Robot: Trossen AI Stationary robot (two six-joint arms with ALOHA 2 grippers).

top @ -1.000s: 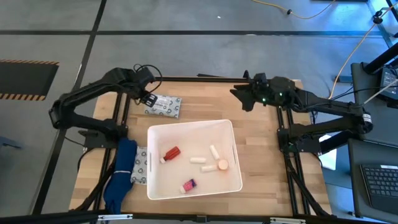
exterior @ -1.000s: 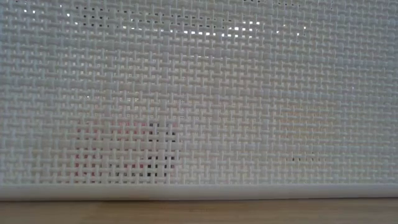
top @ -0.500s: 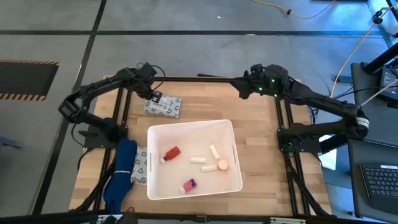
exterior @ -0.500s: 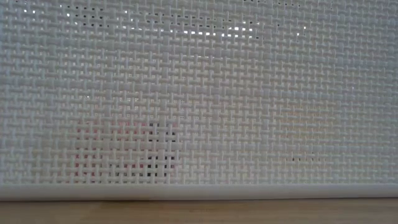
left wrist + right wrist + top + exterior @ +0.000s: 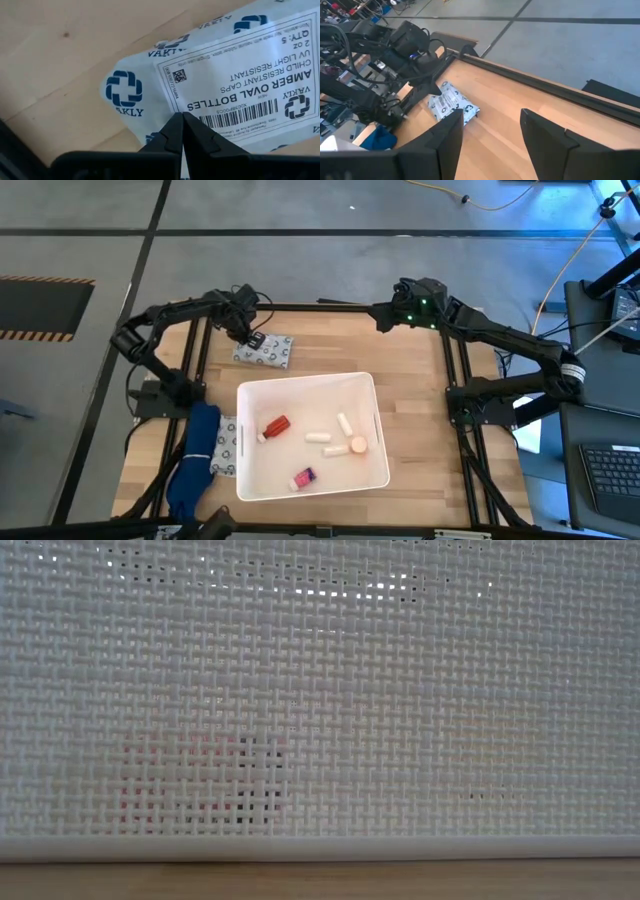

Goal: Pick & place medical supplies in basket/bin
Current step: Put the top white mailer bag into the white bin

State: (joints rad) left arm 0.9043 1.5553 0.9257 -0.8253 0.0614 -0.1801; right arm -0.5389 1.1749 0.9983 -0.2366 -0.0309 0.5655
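Note:
A flat grey-white patterned packet (image 5: 264, 351) lies on the wooden table at the far left; its printed label (image 5: 240, 75) faces up. My left gripper (image 5: 250, 338) is shut at the packet's left end. My right gripper (image 5: 385, 318) hovers open near the far edge, right of centre, with nothing between its fingers (image 5: 445, 135). The white bin (image 5: 305, 381) stands mid-table and holds a red bottle (image 5: 275, 426), two white tubes (image 5: 345, 423), an orange-capped vial (image 5: 357, 445) and a pink-capped vial (image 5: 303, 478). My left gripper has its two fingertips (image 5: 172, 131) closed together on the packet's top face, at the label's edge (image 5: 186, 109) near the packet's left end. The fingers come nearly straight down from above. How much film is caught between them does not show. The packet lies flat on the table.
A second patterned packet (image 5: 228, 446) lies against the bin's left wall, beside a blue cloth (image 5: 195, 465) at the near left. In the low view the bin's woven wall (image 5: 320, 690) fills the picture. Bare wood lies between the bin and the far edge.
My left gripper has shifted slightly toward the table's right onto the packet's end and shut there; the packet has stayed flat in place. My right gripper has drawn back toward the far edge and a little left.

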